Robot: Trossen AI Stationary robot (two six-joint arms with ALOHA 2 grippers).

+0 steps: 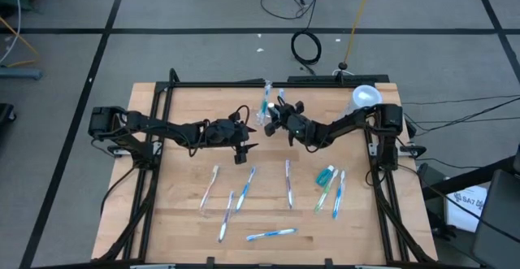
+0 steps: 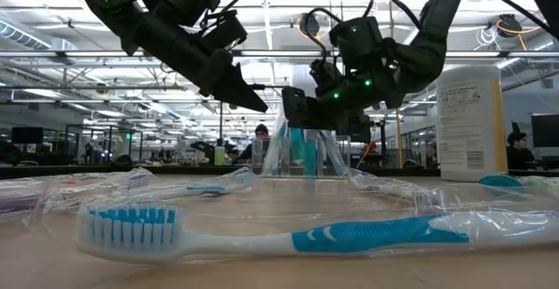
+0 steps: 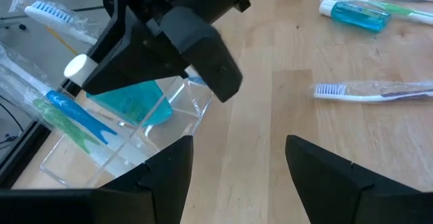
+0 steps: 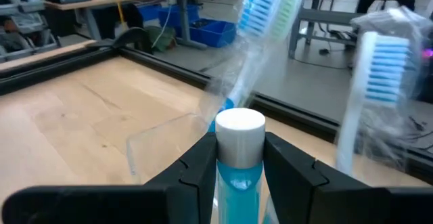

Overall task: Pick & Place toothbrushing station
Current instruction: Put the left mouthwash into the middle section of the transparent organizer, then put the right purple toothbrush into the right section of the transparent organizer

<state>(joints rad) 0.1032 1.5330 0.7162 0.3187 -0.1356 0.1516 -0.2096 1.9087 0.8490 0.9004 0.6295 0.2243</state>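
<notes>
The toothbrushing station point(image 1: 266, 113), a small clear plastic holder point(image 3: 139, 139), stands on the table at the far middle. Three wrapped toothbrushes point(image 4: 260, 11) and a teal tube with a white cap point(image 4: 239, 128) stand in it. My right gripper point(image 1: 276, 120) reaches in from the table's right and is shut on that tube. My left gripper point(image 1: 242, 149) hangs open and empty just left of the holder and nearer the table's front, above the table; its fingers point(image 3: 169, 176) show in the left wrist view. My right gripper pinches the teal tube between its two fingers point(image 4: 203, 163), at the neck just under the white cap point(image 4: 238, 158). The fingers come slanting down from the table's right. The tube stands about upright, its teal body point(image 3: 132, 105) inside the clear holder.
Several wrapped toothbrushes point(image 1: 248, 184) lie across the table's near half, one close to the low camera point(image 2: 262, 232). A second teal tube point(image 1: 326, 175) lies at the right. A whitish cylinder with a white top point(image 1: 365, 98) stands at the far right corner.
</notes>
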